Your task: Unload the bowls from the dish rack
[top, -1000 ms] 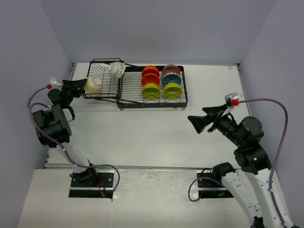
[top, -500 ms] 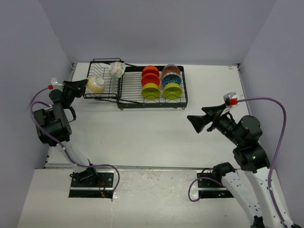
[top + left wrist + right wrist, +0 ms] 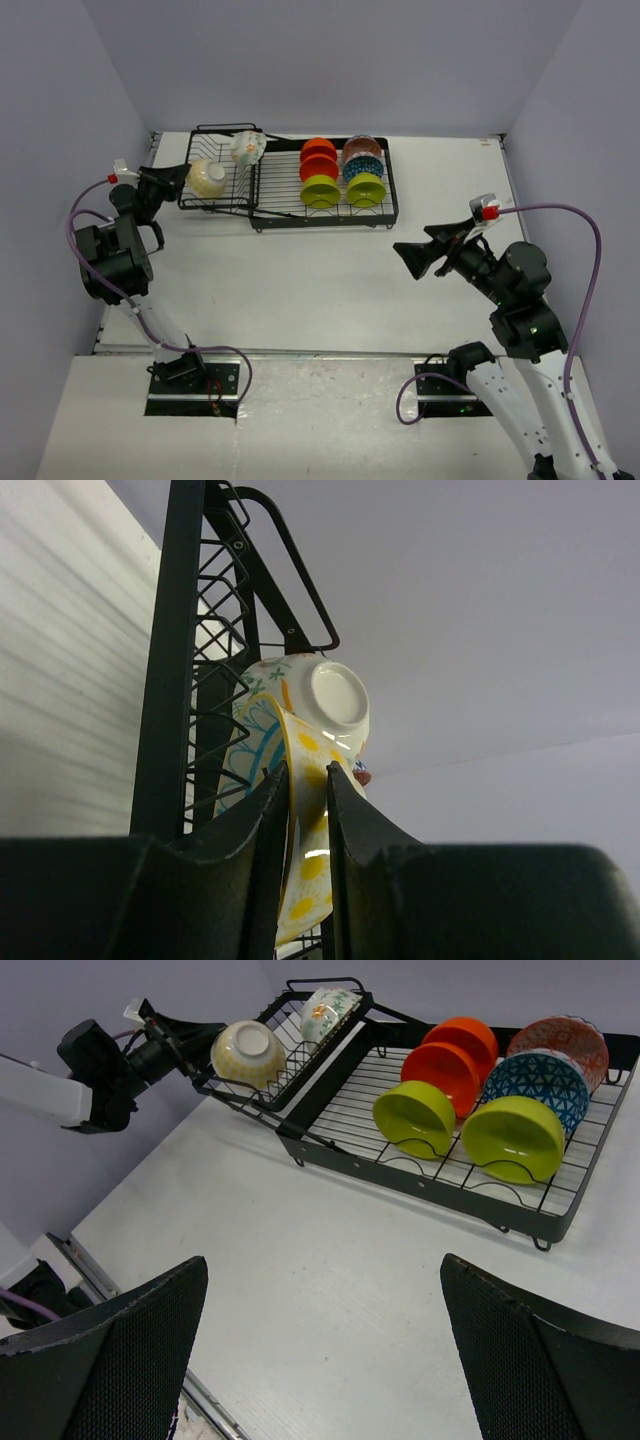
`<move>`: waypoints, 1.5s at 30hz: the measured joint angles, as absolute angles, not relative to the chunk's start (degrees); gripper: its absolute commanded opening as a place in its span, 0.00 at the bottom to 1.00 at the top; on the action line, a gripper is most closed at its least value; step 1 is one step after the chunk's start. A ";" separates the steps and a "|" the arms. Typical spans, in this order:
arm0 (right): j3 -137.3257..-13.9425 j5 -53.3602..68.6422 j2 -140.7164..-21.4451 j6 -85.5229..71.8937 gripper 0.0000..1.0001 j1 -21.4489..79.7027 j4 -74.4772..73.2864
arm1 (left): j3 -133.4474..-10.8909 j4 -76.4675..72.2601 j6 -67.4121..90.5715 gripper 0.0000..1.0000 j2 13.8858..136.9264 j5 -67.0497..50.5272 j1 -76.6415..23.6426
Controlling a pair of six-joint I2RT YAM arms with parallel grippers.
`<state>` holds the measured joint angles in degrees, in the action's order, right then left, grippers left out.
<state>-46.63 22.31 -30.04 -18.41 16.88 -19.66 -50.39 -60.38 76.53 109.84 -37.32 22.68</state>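
Pinched by its rim between the narrowly parted jaws of the left gripper (image 3: 172, 180): a cream round bowl with yellow flowers (image 3: 208, 180), tipped on its side at the left end of the black wire dish rack (image 3: 322, 216), by the small basket section (touching the wires or just clear, impossible to tell). Farther back in that basket, a white bowl with blue, green and orange pattern (image 3: 247, 147); in the long section, two orange-red bowls (image 3: 317, 158), two lime green bowls (image 3: 319, 191), a blue patterned bowl (image 3: 361, 169) and a pinkish-brown bowl (image 3: 361, 150), all on edge. Over the white table (image 3: 300, 290), well apart from the rack, the right gripper (image 3: 408, 258), jaws spread wide and holding nothing
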 measured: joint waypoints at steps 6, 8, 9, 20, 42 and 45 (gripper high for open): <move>-46.63 22.28 -30.04 -18.41 0.99 16.88 -19.66 | -50.68 -60.27 76.44 0.24 109.84 -38.22 22.09; -46.63 22.31 -30.04 -18.39 0.99 16.86 -19.66 | -50.83 -60.05 76.29 0.25 109.84 -38.57 22.04; -46.63 22.31 -30.04 -18.41 0.99 16.88 -19.66 | -50.92 -59.92 76.27 0.25 109.84 -38.74 22.04; -46.63 22.28 -30.04 -18.39 0.99 16.86 -19.66 | -52.38 -56.10 74.28 0.32 109.06 -40.93 21.93; -46.63 22.31 -30.06 -18.39 0.99 16.88 -19.66 | -57.54 -42.74 69.63 0.32 108.38 -45.15 19.09; -46.63 22.31 -30.15 -18.39 0.99 16.88 -19.66 | -57.56 -42.74 69.84 0.32 108.38 -45.28 19.09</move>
<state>-46.63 22.31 -30.15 -18.39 16.88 -19.66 -57.56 -42.74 69.84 108.38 -45.28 19.09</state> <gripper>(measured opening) 0.987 0.322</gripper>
